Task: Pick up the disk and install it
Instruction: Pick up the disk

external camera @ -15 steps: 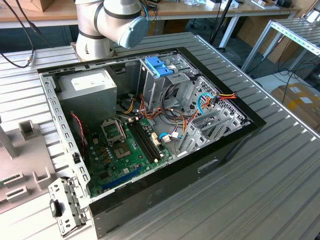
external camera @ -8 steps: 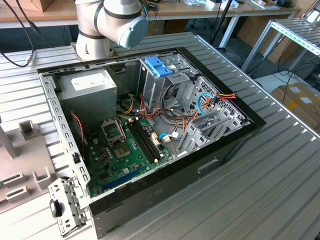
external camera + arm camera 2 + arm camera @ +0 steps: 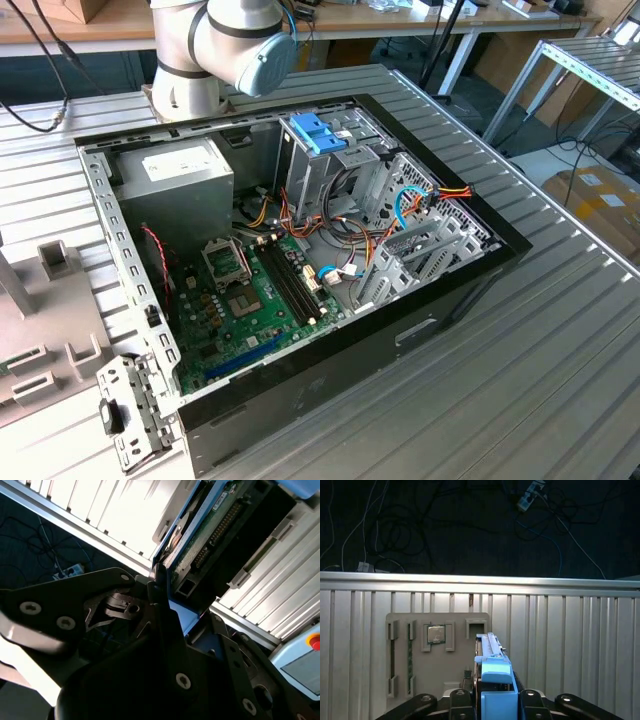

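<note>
Looking at your gripper (image 3: 495,700) first: in both wrist views it's clamped on the disk (image 3: 210,535), with a dark finger (image 3: 527,697) on each side squeezing it between them. You're seeing the disk edge-on in the first wrist view, with a light blue plastic piece (image 3: 496,672) sitting on the end nearest the fingers. The second wrist view shows its green circuit-board side and a row of connector pins (image 3: 220,527).

So the disk is in the gripper and not in the computer. In the first wrist view it sits in front of a flat grey tray (image 3: 420,680) lying on the ribbed metal table (image 3: 570,630). That tray has a square processor chip (image 3: 435,634) in one pocket and a few narrow slots beside it. I can't tell whether the disk's far end is touching the tray or clear of it. Past the table edge there's dark floor with loose cables (image 3: 420,525).

In the exterior view the arm (image 3: 215,40) rises behind the open computer case (image 3: 470,290). Inside you've got the grey power supply (image 3: 185,170) towards the exterior view's left, the green motherboard (image 3: 250,300) below it, and a metal drive cage (image 3: 400,200) with a bright blue latch (image 3: 318,132) at the back.
</note>
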Robot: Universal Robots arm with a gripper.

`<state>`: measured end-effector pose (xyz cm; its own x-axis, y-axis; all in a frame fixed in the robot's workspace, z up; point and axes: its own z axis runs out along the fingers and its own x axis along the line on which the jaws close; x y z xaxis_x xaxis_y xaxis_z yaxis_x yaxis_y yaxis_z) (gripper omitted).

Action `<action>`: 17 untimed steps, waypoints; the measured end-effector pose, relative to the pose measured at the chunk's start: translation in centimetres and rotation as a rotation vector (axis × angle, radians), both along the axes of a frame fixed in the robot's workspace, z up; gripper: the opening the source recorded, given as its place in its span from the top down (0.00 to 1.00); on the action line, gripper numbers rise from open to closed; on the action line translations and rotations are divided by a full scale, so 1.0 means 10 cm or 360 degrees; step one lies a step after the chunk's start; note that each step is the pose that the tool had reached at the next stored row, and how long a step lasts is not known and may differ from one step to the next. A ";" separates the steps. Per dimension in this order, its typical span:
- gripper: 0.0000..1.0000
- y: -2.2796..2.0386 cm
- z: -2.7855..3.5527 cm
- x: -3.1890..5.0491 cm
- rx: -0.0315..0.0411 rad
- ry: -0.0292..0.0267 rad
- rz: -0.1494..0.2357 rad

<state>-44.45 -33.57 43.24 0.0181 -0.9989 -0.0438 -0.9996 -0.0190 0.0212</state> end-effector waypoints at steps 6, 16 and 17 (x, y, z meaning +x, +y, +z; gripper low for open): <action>0.63 0.000 0.035 0.000 0.0001 0.00000 0.0000; 0.63 0.000 0.108 0.000 0.0003 0.00001 0.0000; 0.63 0.000 0.134 0.000 0.0004 0.00000 0.0000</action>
<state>-44.45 -33.57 44.58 0.0181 -0.9988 -0.0463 -0.9996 -0.0191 0.0212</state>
